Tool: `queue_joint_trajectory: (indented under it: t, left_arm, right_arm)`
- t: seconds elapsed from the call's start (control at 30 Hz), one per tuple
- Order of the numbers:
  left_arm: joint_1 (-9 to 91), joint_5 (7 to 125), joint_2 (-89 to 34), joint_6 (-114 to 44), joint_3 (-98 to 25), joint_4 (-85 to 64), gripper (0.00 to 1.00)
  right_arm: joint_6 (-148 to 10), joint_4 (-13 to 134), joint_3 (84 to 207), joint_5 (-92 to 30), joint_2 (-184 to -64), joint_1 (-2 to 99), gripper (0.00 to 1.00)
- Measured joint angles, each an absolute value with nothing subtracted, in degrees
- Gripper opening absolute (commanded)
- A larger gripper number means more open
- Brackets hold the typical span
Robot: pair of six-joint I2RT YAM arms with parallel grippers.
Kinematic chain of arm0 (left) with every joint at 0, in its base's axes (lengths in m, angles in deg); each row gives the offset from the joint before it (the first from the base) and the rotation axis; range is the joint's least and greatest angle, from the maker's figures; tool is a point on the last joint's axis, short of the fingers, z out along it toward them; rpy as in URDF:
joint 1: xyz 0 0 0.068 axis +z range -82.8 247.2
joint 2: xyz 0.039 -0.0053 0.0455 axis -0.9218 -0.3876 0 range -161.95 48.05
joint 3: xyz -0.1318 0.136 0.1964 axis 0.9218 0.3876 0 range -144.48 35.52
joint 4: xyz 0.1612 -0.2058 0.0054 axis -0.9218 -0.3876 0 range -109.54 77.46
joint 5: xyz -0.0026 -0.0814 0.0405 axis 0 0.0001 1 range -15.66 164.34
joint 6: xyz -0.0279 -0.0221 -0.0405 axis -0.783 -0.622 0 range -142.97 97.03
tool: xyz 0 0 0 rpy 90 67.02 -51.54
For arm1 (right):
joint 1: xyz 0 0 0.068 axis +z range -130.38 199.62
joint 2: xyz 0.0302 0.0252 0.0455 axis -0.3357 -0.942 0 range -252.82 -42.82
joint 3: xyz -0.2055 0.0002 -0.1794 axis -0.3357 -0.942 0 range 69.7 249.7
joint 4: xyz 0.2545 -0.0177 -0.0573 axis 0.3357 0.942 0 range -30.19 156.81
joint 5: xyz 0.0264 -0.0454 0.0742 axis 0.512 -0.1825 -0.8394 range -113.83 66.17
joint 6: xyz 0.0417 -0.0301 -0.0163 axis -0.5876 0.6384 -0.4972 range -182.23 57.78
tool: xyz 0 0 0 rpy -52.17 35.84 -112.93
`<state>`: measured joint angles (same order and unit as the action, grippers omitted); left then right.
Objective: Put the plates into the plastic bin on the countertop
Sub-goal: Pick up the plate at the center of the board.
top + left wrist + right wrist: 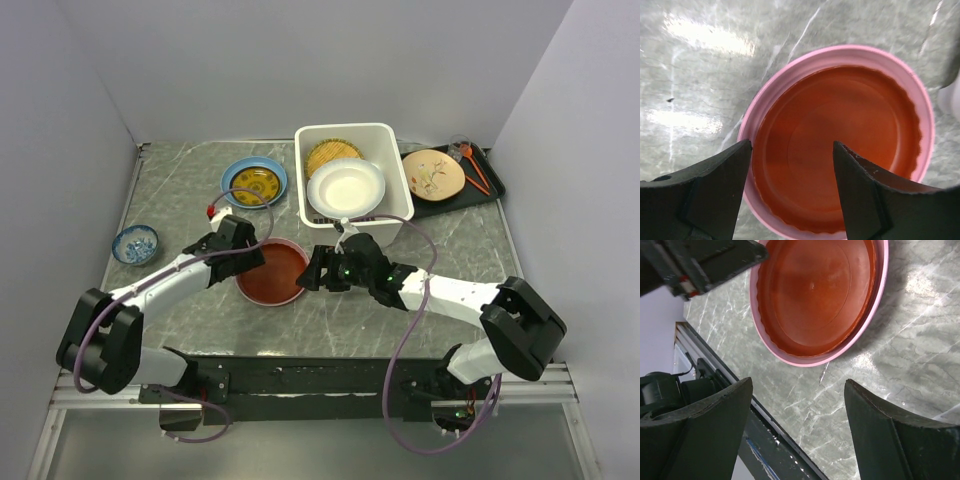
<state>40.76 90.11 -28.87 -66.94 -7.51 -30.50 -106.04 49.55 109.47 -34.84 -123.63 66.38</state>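
**Both open, nothing gripped**

From above, we are seeing the left pincer (243,257) hanging open at the left edge of the red plate (272,273), the right pincer (316,270) open just right of it, and the plastic bin (300,180) lying beyond both. At the left wrist, the fingers (715,190) are straddling the plate's pink rim. At the right wrist, that pincer is gaping over the surface (900,330), with the plate ahead of it.

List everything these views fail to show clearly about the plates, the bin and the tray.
Yellow lattice plate: top view, largely covered by the white plate in the plastic bin.
Red plate: left wrist view, near rim hidden behind the left fingers; right wrist view, far side cut off by the top edge.
Orange utensils on the black tray: top view, too small to identify.
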Motion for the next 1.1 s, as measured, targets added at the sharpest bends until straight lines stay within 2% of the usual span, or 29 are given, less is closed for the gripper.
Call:
queue_joint_trajectory:
  t: [0.23, 0.37, 0.53, 0.57, 0.67, 1.1]
  left_arm:
    - [40.76, 88.62, -33.26, -66.94, -5.80, -28.55, 0.70]
    - [40.76, 87.68, -34.40, -66.87, -5.32, -26.45, 0.60]
    - [40.83, 87.27, -34.40, -66.17, -4.05, -24.62, 0.33]
    - [40.87, 87.12, -34.40, -66.04, -4.01, -24.62, 0.21]
    - [40.87, 86.72, -34.44, -65.76, -4.01, -24.79, 0.02]
    - [40.87, 85.63, -30.71, -65.71, -3.29, -25.56, 0.01]
  right_arm:
    - [-105.99, 49.55, 109.58, -34.79, -123.87, 66.38, 0.81]
    - [-105.99, 49.55, 109.93, -34.81, -124.77, 66.38, 0.81]
    - [-106.02, 49.55, 110.19, -34.81, -126.25, 66.38, 0.81]
    - [-105.99, 49.57, 110.21, -34.81, -126.39, 66.38, 0.81]
    - [-105.99, 49.57, 110.21, -34.81, -126.52, 66.38, 0.81]
    - [-106.08, 49.57, 110.23, -34.22, -126.54, 66.38, 0.82]
